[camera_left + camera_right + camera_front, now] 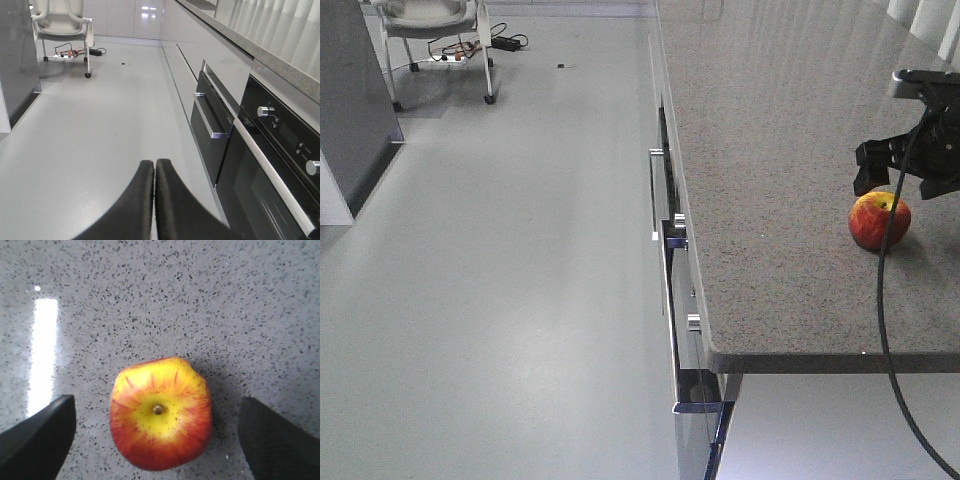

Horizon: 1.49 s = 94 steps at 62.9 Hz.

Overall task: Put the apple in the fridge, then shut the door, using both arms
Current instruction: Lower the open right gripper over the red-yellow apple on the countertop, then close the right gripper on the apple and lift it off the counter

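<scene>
One step now: lower wide-open right jaws evenly around apple (160, 415) on table (150, 300), close gently; leave shut left jaws idle.

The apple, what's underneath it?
A speckled grey countertop lies under the apple and shows all around it. The very spot beneath the apple is covered by the apple itself, so whatever touches its bottom cannot be seen.

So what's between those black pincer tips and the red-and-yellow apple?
Only bare speckled grey stone countertop on each side of the round red-and-yellow apple; the right pincer is open, its black tips clear of it. The right wrist view shows this.
</scene>
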Tool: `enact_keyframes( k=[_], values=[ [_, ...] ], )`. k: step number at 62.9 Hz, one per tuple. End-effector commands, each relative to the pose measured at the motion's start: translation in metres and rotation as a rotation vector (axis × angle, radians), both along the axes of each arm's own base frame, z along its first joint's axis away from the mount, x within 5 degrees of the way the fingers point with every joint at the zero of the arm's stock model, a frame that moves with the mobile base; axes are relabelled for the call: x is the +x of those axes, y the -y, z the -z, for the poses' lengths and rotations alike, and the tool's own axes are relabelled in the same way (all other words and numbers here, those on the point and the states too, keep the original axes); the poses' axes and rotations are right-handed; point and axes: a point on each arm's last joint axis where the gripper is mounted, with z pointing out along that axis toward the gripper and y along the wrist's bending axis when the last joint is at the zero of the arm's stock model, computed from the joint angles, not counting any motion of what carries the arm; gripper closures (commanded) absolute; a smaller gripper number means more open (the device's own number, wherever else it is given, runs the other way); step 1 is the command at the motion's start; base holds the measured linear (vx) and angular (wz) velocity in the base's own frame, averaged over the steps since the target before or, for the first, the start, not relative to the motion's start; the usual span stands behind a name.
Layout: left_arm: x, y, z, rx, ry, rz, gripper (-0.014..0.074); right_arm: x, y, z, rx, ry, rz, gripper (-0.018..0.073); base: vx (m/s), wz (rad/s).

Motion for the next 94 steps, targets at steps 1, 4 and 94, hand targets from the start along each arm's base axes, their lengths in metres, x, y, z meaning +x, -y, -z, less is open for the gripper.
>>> enact_keyframes(
  k=[1, 4, 94],
  values=[
    [0.001, 0.002, 0.001, -0.008, 0.045, 0.02, 0.0603, -0.001, 0.002, -0.03, -0.018, 0.115, -0.003, -0.0059, 0.0, 0.0],
    [0.001, 0.002, 0.001, -0.008, 0.045, 0.02, 0.0603, 0.0, 0.002, -0.026, -0.015, 0.108, -0.005, -0.0058, 0.0, 0.0],
    [0.001, 0.002, 0.002, -0.008, 0.044, 0.019, 0.0603, -0.194, -0.078, -0.28, 0.167, 0.745, -0.468, 0.0566, 0.0, 0.0]
  ],
)
